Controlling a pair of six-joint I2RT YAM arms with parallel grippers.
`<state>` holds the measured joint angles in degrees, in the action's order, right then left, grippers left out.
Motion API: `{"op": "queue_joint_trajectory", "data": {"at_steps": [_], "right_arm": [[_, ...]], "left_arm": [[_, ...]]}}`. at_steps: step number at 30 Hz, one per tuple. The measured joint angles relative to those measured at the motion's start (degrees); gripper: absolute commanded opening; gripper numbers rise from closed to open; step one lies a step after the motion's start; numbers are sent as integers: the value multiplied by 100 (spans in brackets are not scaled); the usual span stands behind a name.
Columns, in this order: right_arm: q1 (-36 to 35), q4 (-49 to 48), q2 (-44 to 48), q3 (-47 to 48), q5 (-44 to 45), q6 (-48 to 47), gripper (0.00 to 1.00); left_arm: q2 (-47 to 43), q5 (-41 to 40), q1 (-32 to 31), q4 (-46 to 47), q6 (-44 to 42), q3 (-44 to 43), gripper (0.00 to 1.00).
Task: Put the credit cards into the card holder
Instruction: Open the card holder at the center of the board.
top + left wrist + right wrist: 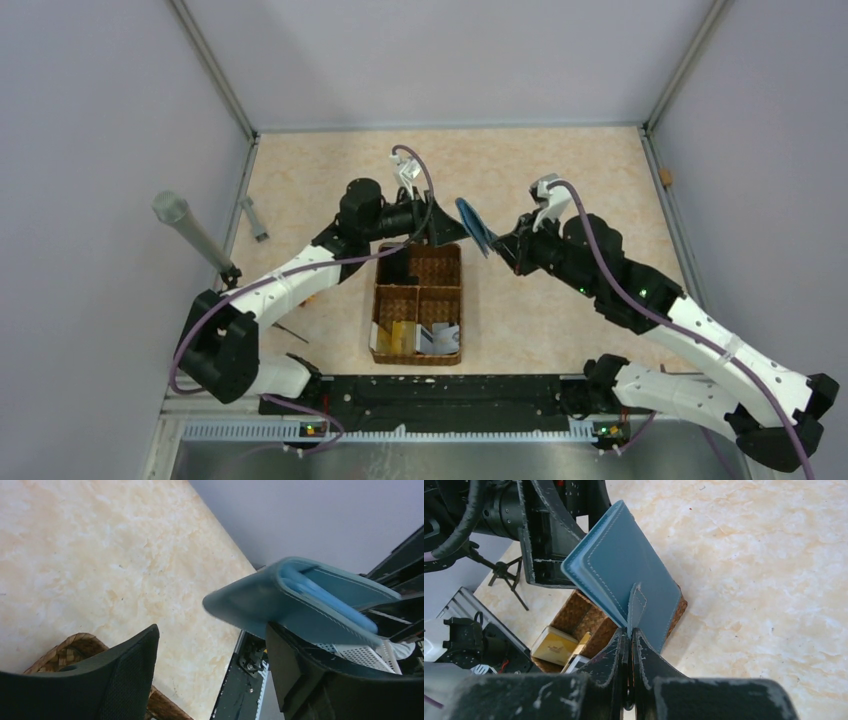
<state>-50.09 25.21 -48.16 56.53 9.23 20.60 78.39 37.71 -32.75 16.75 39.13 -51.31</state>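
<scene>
The teal card holder [474, 224] hangs in the air above the basket's far end, partly unfolded, with lighter blue inside [320, 597]. My right gripper [497, 246] is shut on its edge by the small strap [630, 630], and the holder [624, 572] stands up from the jaws. My left gripper [446, 228] is open and empty [212, 630], just left of the holder. One of its fingers [305, 670] is right under the holder's lower edge. Gold [400, 335] and white-grey credit cards [440, 338] stand in the basket's near compartments, and the gold ones also show in the right wrist view [551, 645].
The brown wicker compartment basket [418, 262] sits mid-table below both grippers. A grey cylinder on a stand [186, 226] and a small grey piece [254, 218] are at the left wall. A small orange object [665, 178] lies at the right edge. A black rail [430, 392] runs along the near edge.
</scene>
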Motion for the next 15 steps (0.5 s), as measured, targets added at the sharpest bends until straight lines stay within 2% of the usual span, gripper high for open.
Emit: {"op": "queue_joint_trajectory", "data": {"at_steps": [4,11,13,15], "right_arm": [[9,-15,-66,-68,-61,72,0],[96,-83,-146,-68,-396,267,0],[184,-177,-160,-68,-608,361,0],[273,-304,-186,-68,-811,448,0]], "left_arm": [[-55,153,-15,492,105,184,83],[-599,361,-33,713,-203,802,87],[-726,446,-37,817,-284,863,84],[-780,511,-44,949,-334,883,76]]}}
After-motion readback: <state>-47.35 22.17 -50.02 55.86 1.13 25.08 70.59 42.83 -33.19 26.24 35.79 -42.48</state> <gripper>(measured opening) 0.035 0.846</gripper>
